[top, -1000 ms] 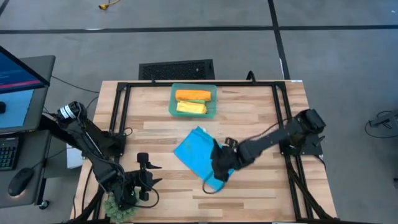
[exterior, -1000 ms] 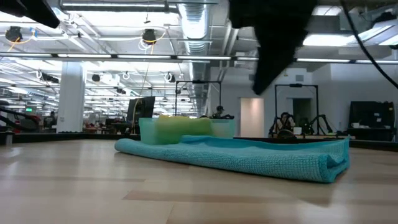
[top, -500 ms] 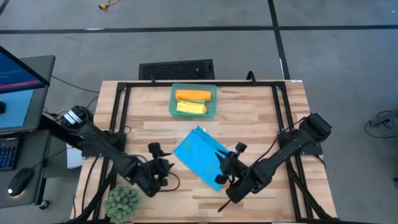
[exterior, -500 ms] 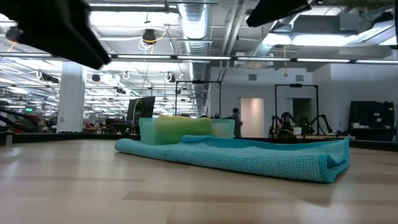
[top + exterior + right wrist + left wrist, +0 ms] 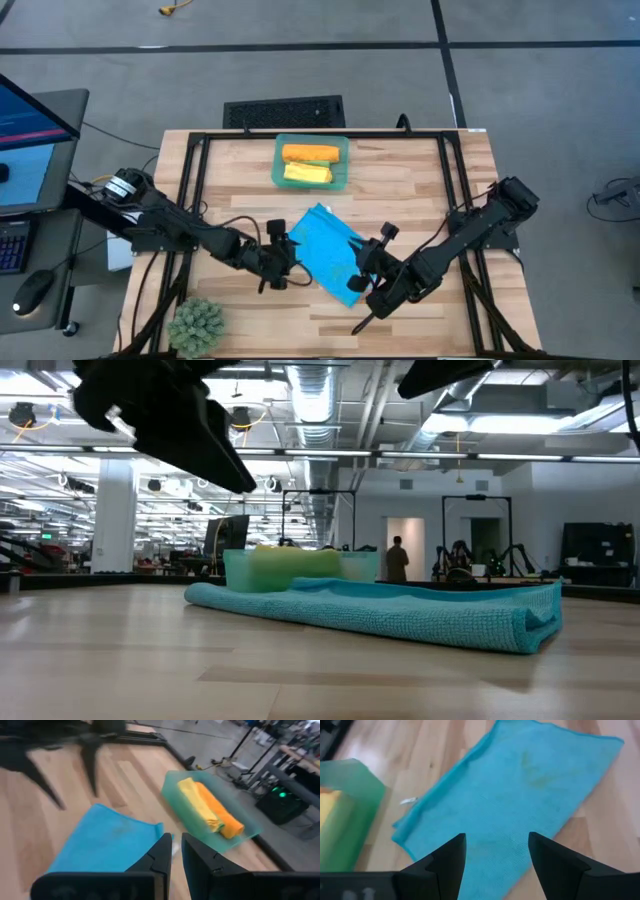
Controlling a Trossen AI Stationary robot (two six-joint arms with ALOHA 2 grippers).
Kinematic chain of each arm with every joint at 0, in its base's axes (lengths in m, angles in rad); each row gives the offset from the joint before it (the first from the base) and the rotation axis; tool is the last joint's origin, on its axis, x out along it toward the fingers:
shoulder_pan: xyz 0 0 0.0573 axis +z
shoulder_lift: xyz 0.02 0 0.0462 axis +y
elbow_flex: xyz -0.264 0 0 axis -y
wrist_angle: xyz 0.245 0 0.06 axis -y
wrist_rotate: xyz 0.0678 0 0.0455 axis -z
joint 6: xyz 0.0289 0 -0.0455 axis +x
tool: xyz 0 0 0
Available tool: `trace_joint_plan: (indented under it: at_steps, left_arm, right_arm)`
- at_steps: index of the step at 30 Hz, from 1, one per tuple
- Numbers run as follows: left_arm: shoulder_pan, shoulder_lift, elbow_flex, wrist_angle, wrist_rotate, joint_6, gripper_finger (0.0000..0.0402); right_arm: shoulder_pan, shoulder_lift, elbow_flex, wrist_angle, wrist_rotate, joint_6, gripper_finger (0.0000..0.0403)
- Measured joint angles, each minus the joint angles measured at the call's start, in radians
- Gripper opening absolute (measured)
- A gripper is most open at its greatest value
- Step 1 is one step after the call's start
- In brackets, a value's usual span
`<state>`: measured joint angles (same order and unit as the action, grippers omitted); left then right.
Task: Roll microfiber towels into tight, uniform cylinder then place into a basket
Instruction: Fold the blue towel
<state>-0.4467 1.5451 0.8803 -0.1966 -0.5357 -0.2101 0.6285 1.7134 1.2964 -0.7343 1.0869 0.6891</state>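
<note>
The bright blue towel [image 5: 322,250] lies folded flat on the table's middle; it also shows in the low view [image 5: 400,615] and in both wrist views [image 5: 520,795] [image 5: 105,845]. The teal basket [image 5: 311,140] stands at the far middle and holds an orange roll [image 5: 310,153] and a yellow roll [image 5: 307,173]. My left gripper [image 5: 292,262] is open and empty, above the table beside the towel's left edge. My right gripper [image 5: 358,268] is shut and empty, raised above the towel's near right corner. The green towel is out of view.
A spiky green plant ball [image 5: 197,325] sits at the near left corner. A black frame [image 5: 190,180] runs along the table's left, far and right sides. Bare wood lies to the right of the towel and the basket.
My left gripper has swung from the near left corner, by the plant ball, toward the right and far side to the towel's left edge. My right gripper has risen off the towel. The towel has stayed in place.
</note>
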Motion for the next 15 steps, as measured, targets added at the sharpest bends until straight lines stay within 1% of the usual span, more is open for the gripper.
trace_joint_plan:
  at_steps: [6, 8, 11, 15]
  left_arm:
    - [0.055, 0.087, 0.0, 0.093, 0.143, 0.051, 0.0208]
    - [0.071, 0.127, 0.0, 0.137, 0.168, 0.07, 0.0208]
    - [0.093, 0.169, 0.0, 0.155, 0.175, 0.07, 0.0208]
    - [0.121, 0.209, 0.0, 0.153, 0.243, 0.044, 0.0208]
  right_arm:
    - [-0.001, 0.009, 0.0, 0.001, -0.067, 0.029, 0.0065]
    - [-0.001, 0.009, 0.0, 0.005, -0.07, 0.029, 0.0065]
    - [0.001, 0.009, 0.0, 0.009, -0.07, 0.029, 0.0065]
    - [0.001, 0.009, 0.0, 0.007, -0.069, 0.016, 0.0065]
